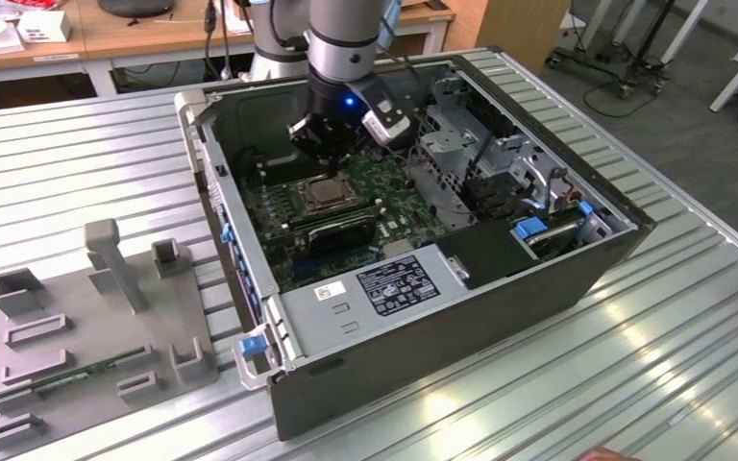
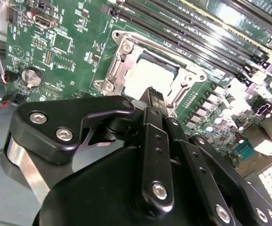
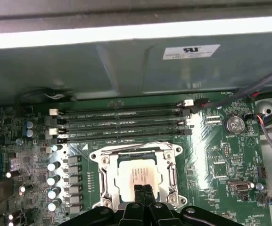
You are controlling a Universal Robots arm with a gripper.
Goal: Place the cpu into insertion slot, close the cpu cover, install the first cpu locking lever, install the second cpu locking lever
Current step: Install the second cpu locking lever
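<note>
The cpu [image 3: 138, 175], a pale square chip, lies in the insertion slot [image 1: 324, 196] on the green motherboard [image 3: 211, 155] inside the open computer case. The cpu cover [image 3: 135, 151], a silvery frame with a square window, lies flat around it. My gripper [image 3: 143, 192] is shut with nothing between its fingers, and its tips hang over the edge of the cpu. In the second wrist view the closed gripper [image 2: 153, 94] points at the cpu [image 2: 143, 77] and the cpu cover [image 2: 121, 52]. The locking levers cannot be made out. The exterior view shows the gripper [image 1: 333, 170] just above the slot.
Long black memory slots [image 3: 121, 123] run beside the socket, and a coin battery [image 3: 233, 124] sits further off. A metal drive cage [image 1: 461, 144] and the power supply [image 1: 388, 283] crowd the case. A grey fixture plate [image 1: 87, 327] lies on the table at the exterior view's left.
</note>
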